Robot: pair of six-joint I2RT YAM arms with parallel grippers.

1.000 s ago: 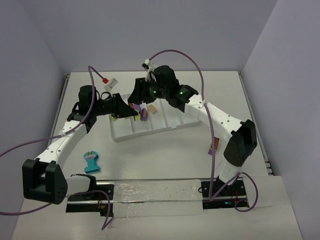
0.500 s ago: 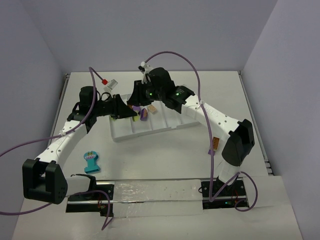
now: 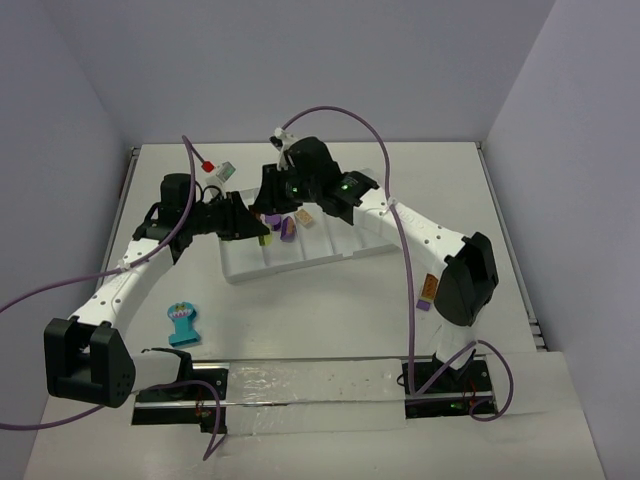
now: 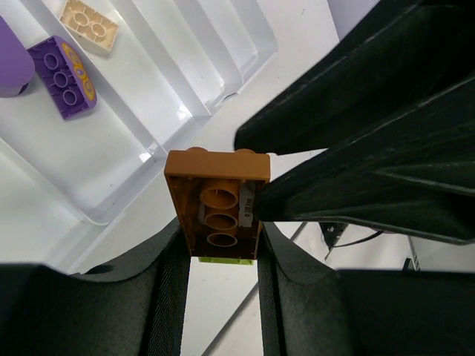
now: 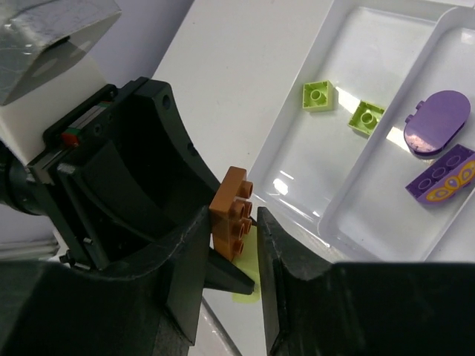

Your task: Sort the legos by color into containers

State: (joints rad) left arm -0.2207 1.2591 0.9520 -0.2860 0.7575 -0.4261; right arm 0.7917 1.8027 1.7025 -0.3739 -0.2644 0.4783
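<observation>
While left hand (image 4: 220, 248) grips orange-brown brick (image 4: 217, 189), right hand (image 5: 231, 226) closes in on it.

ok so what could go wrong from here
The left gripper pinches and the right gripper closes in on the same orange-brown brick just outside the tray; a slip drops it on the table. A lime piece seems stuck under it, so both colours might land in one compartment.

I log a white table (image 3: 330, 320) closed in by plain lavender-grey walls (image 3: 330, 60) at top, left and right; light even.
</observation>
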